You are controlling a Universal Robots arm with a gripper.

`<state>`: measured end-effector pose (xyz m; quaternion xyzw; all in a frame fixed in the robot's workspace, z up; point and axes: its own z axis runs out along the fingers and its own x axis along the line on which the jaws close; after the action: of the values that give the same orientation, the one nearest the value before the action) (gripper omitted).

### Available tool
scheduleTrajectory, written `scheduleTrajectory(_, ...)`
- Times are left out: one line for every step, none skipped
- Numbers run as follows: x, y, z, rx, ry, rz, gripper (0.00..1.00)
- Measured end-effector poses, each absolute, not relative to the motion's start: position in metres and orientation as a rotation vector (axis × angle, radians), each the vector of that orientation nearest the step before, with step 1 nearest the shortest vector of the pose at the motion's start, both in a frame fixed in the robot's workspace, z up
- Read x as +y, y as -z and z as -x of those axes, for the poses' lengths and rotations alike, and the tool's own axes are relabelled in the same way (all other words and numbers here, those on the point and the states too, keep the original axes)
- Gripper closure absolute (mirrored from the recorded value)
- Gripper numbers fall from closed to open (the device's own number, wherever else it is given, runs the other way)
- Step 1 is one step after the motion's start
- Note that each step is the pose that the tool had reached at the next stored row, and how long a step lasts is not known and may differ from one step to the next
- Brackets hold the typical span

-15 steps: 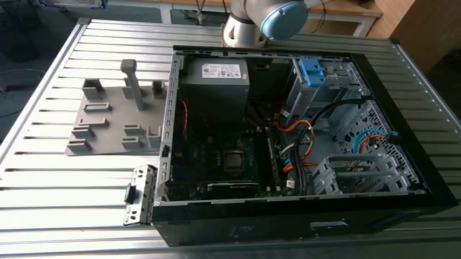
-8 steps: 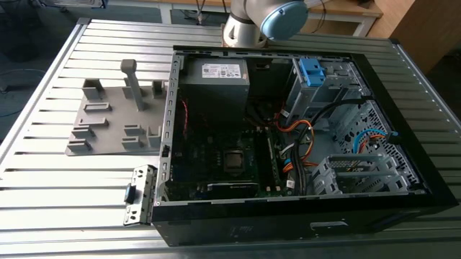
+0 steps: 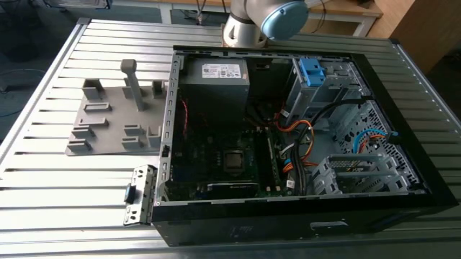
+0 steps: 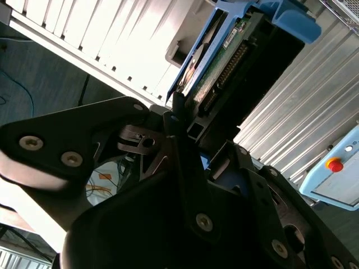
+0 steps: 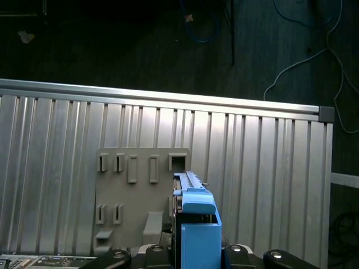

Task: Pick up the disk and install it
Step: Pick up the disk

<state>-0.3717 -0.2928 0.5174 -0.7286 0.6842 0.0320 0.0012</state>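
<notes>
Second wrist view: hand clenched on the disk near one end, above the tabletop; so short a hold could let it tilt or slip

An open desktop computer case lies on its side on a ribbed aluminium table. Inside the case sit a grey power supply, a motherboard, orange cables and a blue plastic bracket. Just beside the case rests a grey slotted fixture plate.
</notes>
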Motion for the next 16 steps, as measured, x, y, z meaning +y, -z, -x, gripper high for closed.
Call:
scheduleTrajectory(-0.293,-0.517,0.37,2.148,-0.1,2.287,0.64)
scheduleTrajectory(-0.293,-0.517,0.369,2.148,-0.1,2.287,0.64)
scheduleTrajectory(-0.293,-0.517,0.367,2.148,-0.1,2.287,0.64)
scheduleTrajectory(-0.293,-0.517,0.366,2.148,-0.1,2.287,0.64)
scheduleTrajectory(-0.294,-0.517,0.365,2.148,-0.1,2.287,0.64)
scheduleTrajectory(-0.294,-0.517,0.363,2.148,-0.1,2.287,0.64)
scheduleTrajectory(-0.294,-0.517,0.362,2.148,-0.1,2.287,0.64)
scheduleTrajectory(-0.294,-0.517,0.361,2.148,-0.1,2.287,0.64)
scheduleTrajectory(-0.294,-0.517,0.36,2.148,-0.1,2.287,0.64)
scheduleTrajectory(-0.294,-0.517,0.358,2.148,-0.1,2.287,0.64)
scheduleTrajectory(-0.294,-0.517,0.357,2.148,-0.1,2.287,0.64)
scheduleTrajectory(-0.294,-0.517,0.355,2.148,-0.1,2.287,0.64)
scheduleTrajectory(-0.294,-0.517,0.354,2.148,-0.1,2.287,0.64)
scheduleTrajectory(-0.294,-0.517,0.352,2.148,-0.1,2.287,0.64)
scheduleTrajectory(-0.294,-0.517,0.35,2.148,-0.1,2.287,0.64)
scheduleTrajectory(-0.294,-0.517,0.349,2.148,-0.1,2.287,0.64)
